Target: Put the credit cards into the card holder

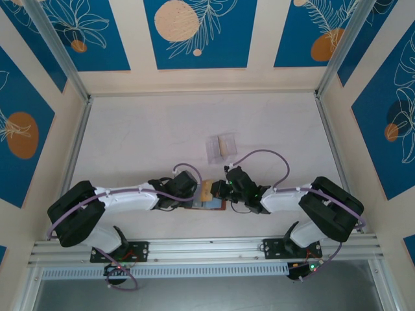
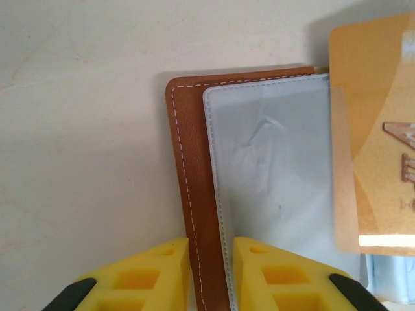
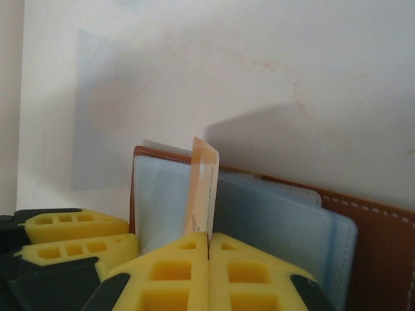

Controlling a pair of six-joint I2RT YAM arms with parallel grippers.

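The left gripper (image 2: 211, 278) is standing over the stitched left edge of the card holder (image 2: 188, 168), fingers narrowly parted and pinching nothing. The holder is lying open and flat between the arms, its long axis running left to right and its pale sleeves (image 2: 272, 181) facing up. The right gripper (image 3: 209, 256), the nearer one, is clamping a tilted gold credit card (image 3: 202, 188) directly above the sleeves. The card's long axis is pointing away from the bases.
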